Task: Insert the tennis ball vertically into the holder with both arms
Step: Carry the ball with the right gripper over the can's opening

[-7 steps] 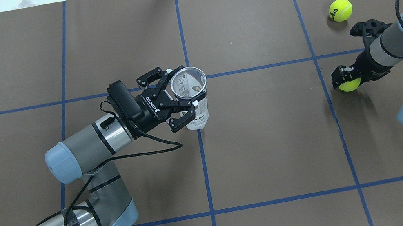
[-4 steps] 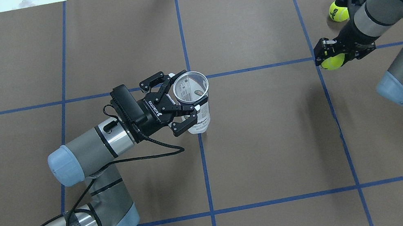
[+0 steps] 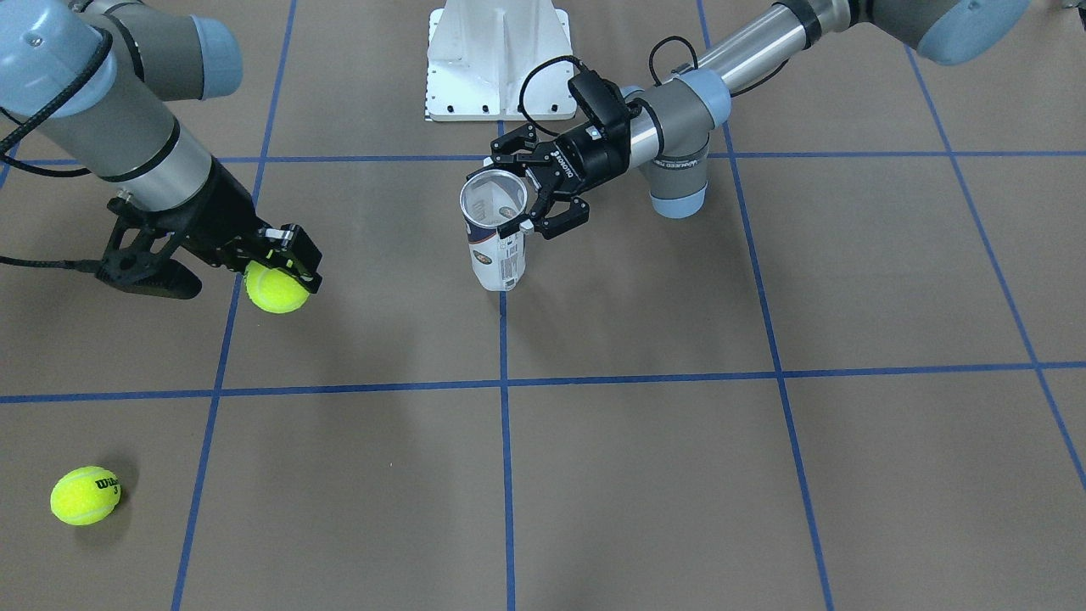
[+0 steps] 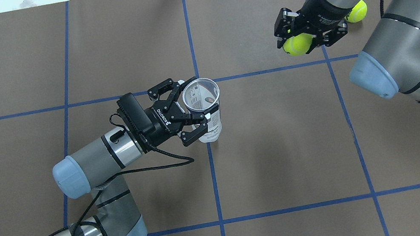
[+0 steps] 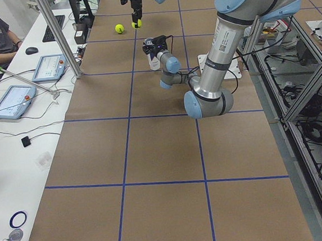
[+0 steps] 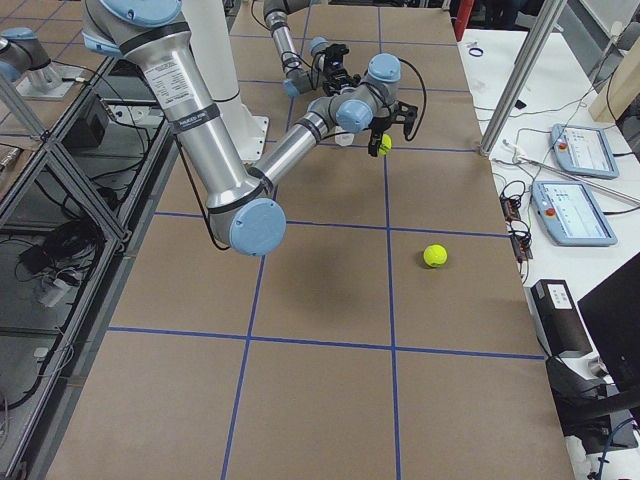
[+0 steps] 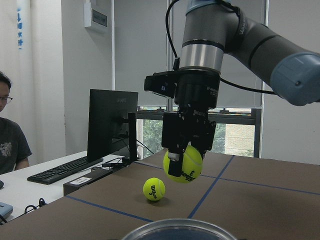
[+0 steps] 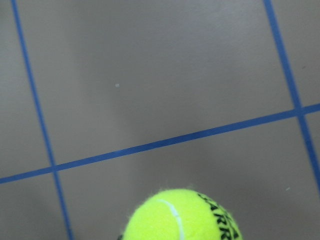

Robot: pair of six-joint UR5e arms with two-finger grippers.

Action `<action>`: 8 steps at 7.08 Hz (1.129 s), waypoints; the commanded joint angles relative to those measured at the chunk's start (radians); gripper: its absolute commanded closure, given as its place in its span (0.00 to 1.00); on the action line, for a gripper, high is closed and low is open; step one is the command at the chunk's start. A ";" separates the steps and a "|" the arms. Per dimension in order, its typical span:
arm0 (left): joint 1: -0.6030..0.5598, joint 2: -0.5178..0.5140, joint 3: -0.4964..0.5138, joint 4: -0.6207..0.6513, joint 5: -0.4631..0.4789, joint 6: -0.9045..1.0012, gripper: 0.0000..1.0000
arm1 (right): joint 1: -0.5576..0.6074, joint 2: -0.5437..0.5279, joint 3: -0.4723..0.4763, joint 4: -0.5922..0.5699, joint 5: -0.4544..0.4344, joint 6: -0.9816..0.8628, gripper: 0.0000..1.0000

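The holder (image 4: 210,120) is held upright near the middle of the overhead frame, above a blue line on the brown counter (image 4: 275,145). Its open top faces up. The left end effector (image 4: 192,106) comes in from the left and is clenched around the holder near its top rim.

In the upper right of the same frame, the right end effector (image 4: 299,40) is grasping a yellow tennis ball (image 4: 296,46) and holds it up off the counter, well apart from the holder. A second tennis ball (image 3: 85,495) lies on the counter, in the lower left of the front view.
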 commanded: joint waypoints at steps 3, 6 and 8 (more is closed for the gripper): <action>0.023 0.007 0.021 -0.044 0.023 0.007 0.23 | -0.094 0.183 0.029 -0.008 -0.005 0.248 1.00; 0.038 0.001 0.045 -0.059 0.029 0.007 0.23 | -0.178 0.219 0.029 -0.028 -0.071 0.288 1.00; 0.040 0.002 0.047 -0.070 0.030 0.007 0.23 | -0.192 0.220 0.030 -0.028 -0.074 0.291 1.00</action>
